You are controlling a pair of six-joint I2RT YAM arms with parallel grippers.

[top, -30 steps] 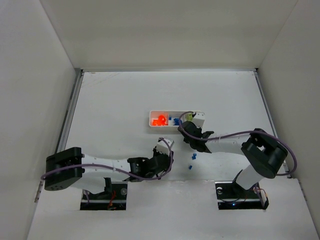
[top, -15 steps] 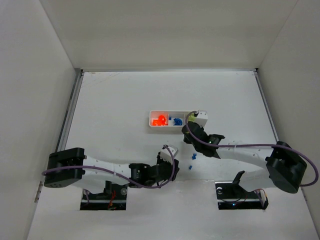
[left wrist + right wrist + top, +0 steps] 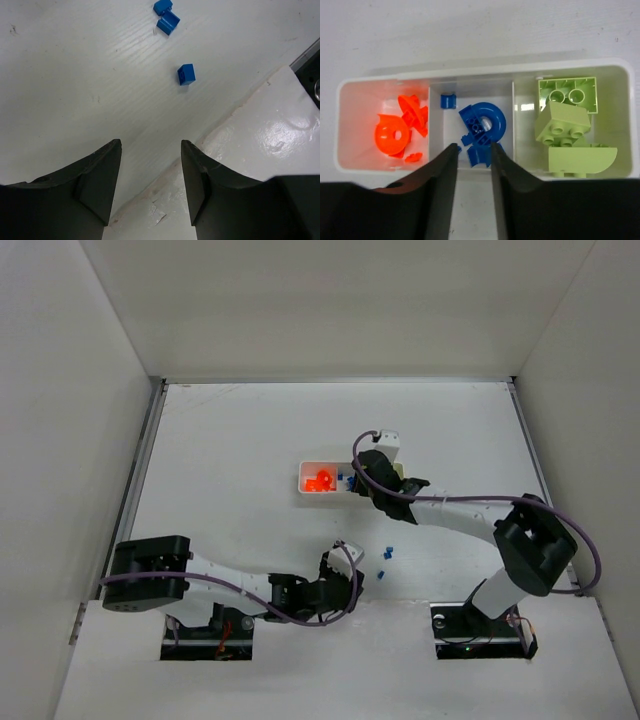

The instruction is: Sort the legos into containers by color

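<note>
The white tray (image 3: 303, 480) holds orange legos (image 3: 395, 132) in its left compartment, dark-blue legos (image 3: 482, 125) in the middle one and lime-green legos (image 3: 565, 125) in the right one. My right gripper (image 3: 474, 147) is open and empty. It hangs over the near wall of the tray (image 3: 485, 70), in line with the blue compartment, and also shows in the top view (image 3: 355, 483). Three loose blue legos lie on the table, one (image 3: 186, 74) nearer and two (image 3: 168, 22) beyond. My left gripper (image 3: 151, 150) is open and empty, short of them, at the near platform's edge (image 3: 354, 585).
The raised white platform (image 3: 270, 130) at the table's near edge lies under and to the right of the left fingers. The loose blue legos show in the top view (image 3: 381, 574) between the two arms. White walls enclose the table on three sides.
My right gripper moved from the tray's right end to over the middle compartment. My left gripper drew back toward the near edge and swung right, toward the loose blue legos.
</note>
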